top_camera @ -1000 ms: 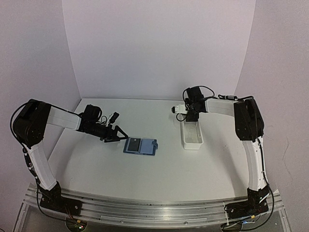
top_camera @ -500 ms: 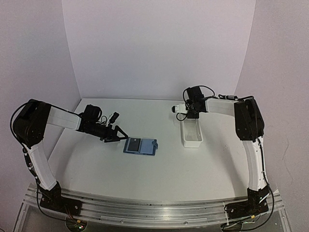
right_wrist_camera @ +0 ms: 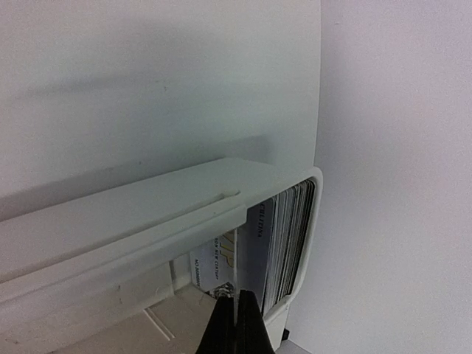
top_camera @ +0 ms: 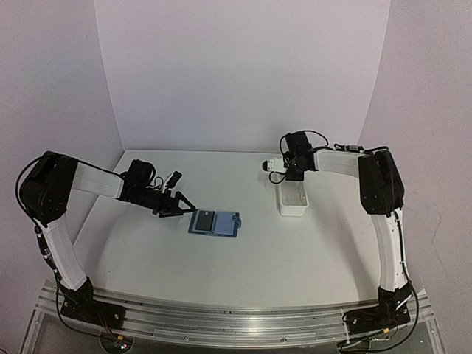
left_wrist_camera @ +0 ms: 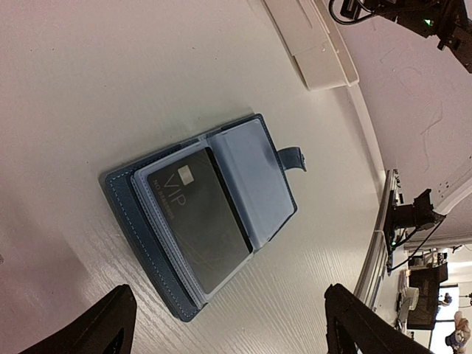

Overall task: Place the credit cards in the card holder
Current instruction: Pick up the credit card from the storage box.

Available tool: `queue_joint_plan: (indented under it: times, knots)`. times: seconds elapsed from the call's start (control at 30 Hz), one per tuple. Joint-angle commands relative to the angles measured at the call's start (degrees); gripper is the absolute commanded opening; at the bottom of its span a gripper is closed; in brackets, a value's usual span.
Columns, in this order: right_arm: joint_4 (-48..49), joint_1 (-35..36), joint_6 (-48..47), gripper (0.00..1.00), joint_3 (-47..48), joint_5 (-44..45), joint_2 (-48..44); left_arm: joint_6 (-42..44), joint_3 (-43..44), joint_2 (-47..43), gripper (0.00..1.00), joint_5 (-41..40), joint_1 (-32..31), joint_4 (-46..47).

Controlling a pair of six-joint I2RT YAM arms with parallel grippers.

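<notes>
R end effector (right_wrist_camera: 237,328) nips card (right_wrist_camera: 230,258) (in tray (right_wrist_camera: 147,214)); L end effector (left_wrist_camera: 226,295) wide; blue holder (left_wrist_camera: 258,169) lies open.

The right gripper (right_wrist_camera: 237,324) has closed. Its fingers stood spread over the far end of the tray (top_camera: 293,212) a second ago. They now meet there, with the thin edge of a card (right_wrist_camera: 236,262) standing between their tips. The tray has also changed in the top view: its near end has drawn back toward the gripper, so the tray shows shorter than before. Whether that end has tipped up off the table or the tray has slid cannot be told from that view.
</notes>
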Motion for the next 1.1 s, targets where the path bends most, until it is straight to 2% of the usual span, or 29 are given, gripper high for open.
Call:
queue_joint_plan:
  times: [0.0, 0.33, 0.67, 0.8, 0.87, 0.93, 0.97, 1.0, 1.07]
  knots:
    - [1.1, -0.4, 1.4, 0.00, 0.2, -0.6, -4.0, -0.3, -0.6, -0.9, 0.88, 1.3, 0.2, 1.6]
    - [-5.4, -0.4, 5.5, 0.00, 2.7, -3.3, -5.6, -0.5, -0.4, -1.1, 0.88, 2.1, 0.2, 1.5]
    - [-7.3, 0.4, 19.5, 0.00, 7.4, -8.7, -13.2, 2.6, -0.3, -3.2, 0.86, 4.2, 0.3, 3.4]
    - [-7.3, 3.7, 36.6, 0.00, 11.3, -15.4, -15.9, 6.6, 1.5, -5.5, 0.83, 6.4, 0.3, 4.2]
    - [-7.3, 5.1, 44.3, 0.00, 12.4, -20.6, -16.6, 7.2, 2.1, -7.0, 0.82, 7.7, 0.6, 5.9]
    - [-5.4, 7.1, 56.5, 0.00, 13.1, -28.9, -17.1, 7.4, 3.1, -9.1, 0.81, 10.3, 1.1, 10.1]
    - [-4.8, 7.3, 58.4, 0.00, 13.0, -30.0, -17.2, 7.4, 3.2, -9.3, 0.81, 10.8, 1.1, 10.1]
    - [-0.9, 8.6, 67.3, 0.00, 11.5, -35.3, -17.5, 7.5, 4.1, -10.6, 0.81, 12.8, 1.2, 13.1]
    - [9.1, 14.9, 76.7, 0.00, 5.1, -42.6, -19.3, 6.0, 6.2, -13.1, 0.86, 15.8, 1.2, 18.6]
